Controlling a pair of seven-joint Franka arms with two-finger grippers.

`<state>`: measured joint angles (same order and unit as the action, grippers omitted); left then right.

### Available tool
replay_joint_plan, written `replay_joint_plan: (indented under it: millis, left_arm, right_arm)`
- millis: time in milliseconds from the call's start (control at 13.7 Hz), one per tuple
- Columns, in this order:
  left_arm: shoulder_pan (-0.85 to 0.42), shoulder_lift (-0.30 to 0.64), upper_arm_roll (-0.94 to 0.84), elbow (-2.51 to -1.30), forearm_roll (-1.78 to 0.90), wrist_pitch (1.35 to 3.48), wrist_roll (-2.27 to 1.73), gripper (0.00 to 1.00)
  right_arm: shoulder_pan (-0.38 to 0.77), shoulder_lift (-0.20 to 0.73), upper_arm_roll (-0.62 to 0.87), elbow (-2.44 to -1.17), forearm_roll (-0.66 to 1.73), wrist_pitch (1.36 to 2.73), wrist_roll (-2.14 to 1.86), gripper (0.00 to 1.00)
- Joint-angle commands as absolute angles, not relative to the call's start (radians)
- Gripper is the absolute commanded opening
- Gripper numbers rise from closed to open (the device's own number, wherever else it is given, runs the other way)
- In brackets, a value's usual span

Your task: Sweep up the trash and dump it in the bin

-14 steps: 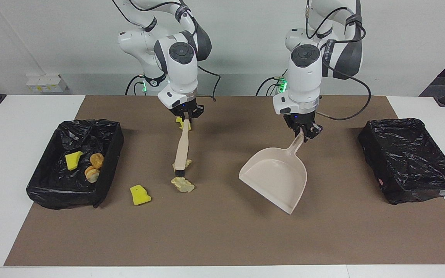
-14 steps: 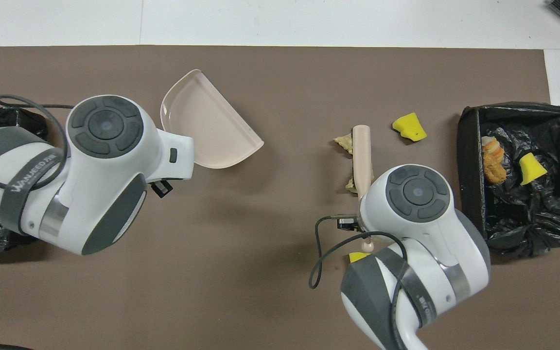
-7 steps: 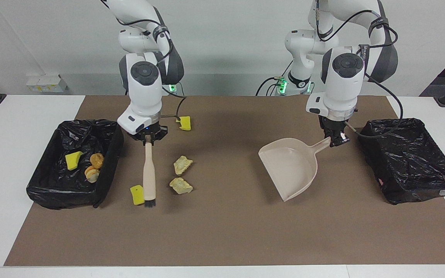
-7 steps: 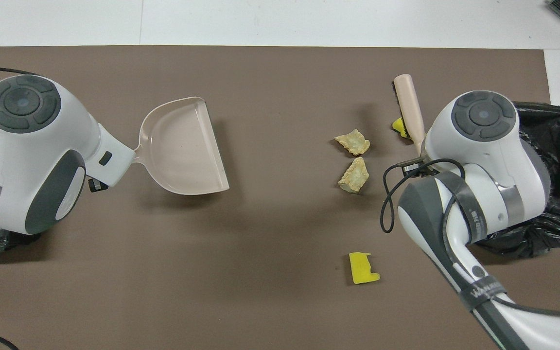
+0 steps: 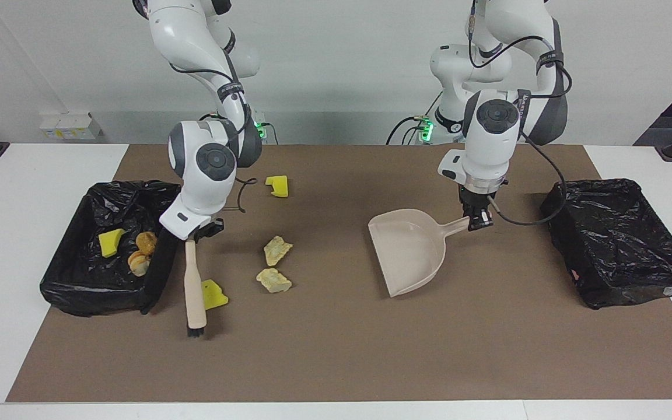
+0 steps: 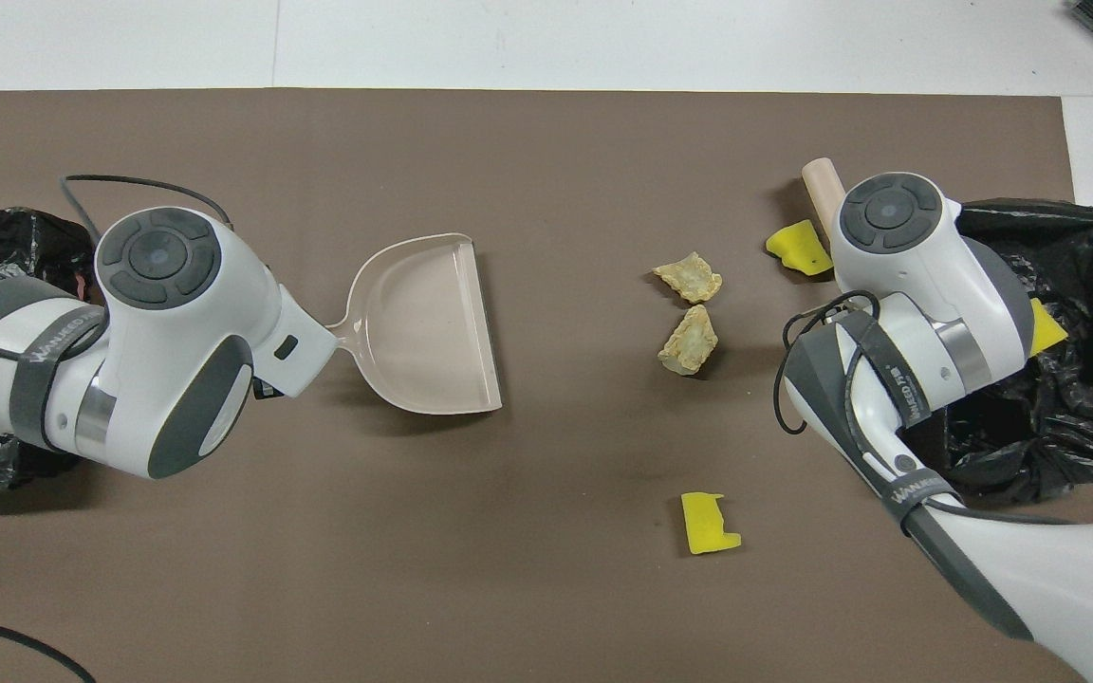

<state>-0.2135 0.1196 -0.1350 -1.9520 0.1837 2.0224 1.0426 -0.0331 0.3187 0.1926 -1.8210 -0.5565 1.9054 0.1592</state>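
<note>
You see one bin (image 5: pixel 164 265) containing yellow sponge (image 5: pixel 110 242) and bready lumps (image 5: pixel 140 253); right gripper (image 5: pixel 199 232) pinches the brush (image 5: pixel 195 289), left gripper (image 5: pixel 479 220) pinches the empty dustpan (image 5: pixel 406 251).

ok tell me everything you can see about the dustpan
The dustpan is pale beige, smooth like plastic, a shallow scoop with raised walls, a wide flat lip and a short tapering handle. It looks empty. The left gripper is shut on the handle's end; the pan sits low over the brown mat, and whether it touches cannot be told. Its open lip points toward the two beige chunks.
</note>
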Motion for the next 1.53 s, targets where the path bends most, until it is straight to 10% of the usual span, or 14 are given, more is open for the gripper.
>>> replay_joint_plan:
  millis: [0,1021,1459]
  left_arm:
    - [-0.244,0.12,-0.124,-1.979,0.163,2.054,1.032,0.0]
    - [-0.267,0.094,-0.124,-2.069,0.123,2.12,0.963,0.0]
    - [-0.268,0.094,-0.124,-2.069,0.123,2.121,0.942,0.0]
  right_arm:
    - [-0.073,0.339,0.209,-1.808,-0.597,1.901,0.132,0.0]
    - [0.239,0.301,0.233,-1.802,0.003,1.815,0.452,0.0]
    - [0.203,0.169,0.259,-1.812,0.141,1.689,0.552,0.0]
